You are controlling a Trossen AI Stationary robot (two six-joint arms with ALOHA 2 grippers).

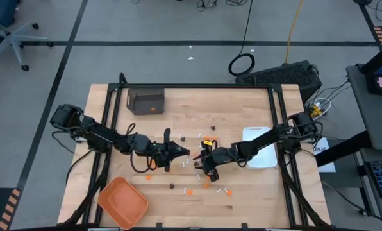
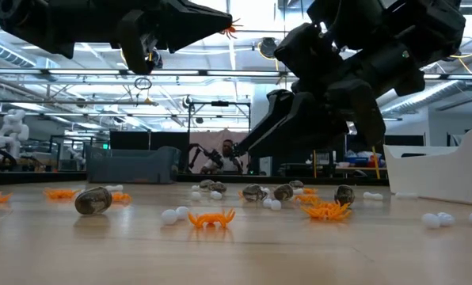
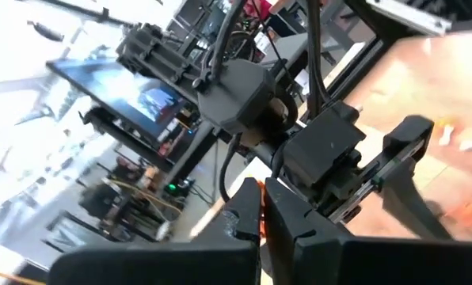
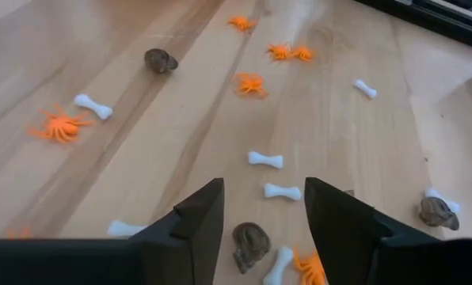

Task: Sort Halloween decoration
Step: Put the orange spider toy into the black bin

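Note:
Small orange spiders (image 4: 250, 83), dark skulls (image 4: 161, 60) and white bones (image 4: 265, 159) lie scattered on the wooden table (image 1: 242, 102). My left gripper (image 1: 186, 153) hovers level above the table's middle, shut on one orange spider (image 2: 231, 28). Facing it from the right, my right gripper (image 4: 264, 210) slants down over the scatter. It is open, its fingers standing apart above a skull (image 4: 250, 242) and a bone (image 4: 282, 191), touching neither. My left gripper pinches an orange spider between its two fingertips; an orange sliver (image 3: 259, 223) shows between the fingers, and legs (image 2: 234, 32) stick out past the tips. The fingers lie level, pointing toward the table's right. The spider is lifted well clear of the table.
An orange tray (image 1: 122, 202) sits at the near left corner, a dark bin (image 1: 146, 101) at the far left, and a white dish (image 1: 250, 135) at the right under my right arm. The two grippers nearly meet mid-table. Bare wood lies along the far edge.

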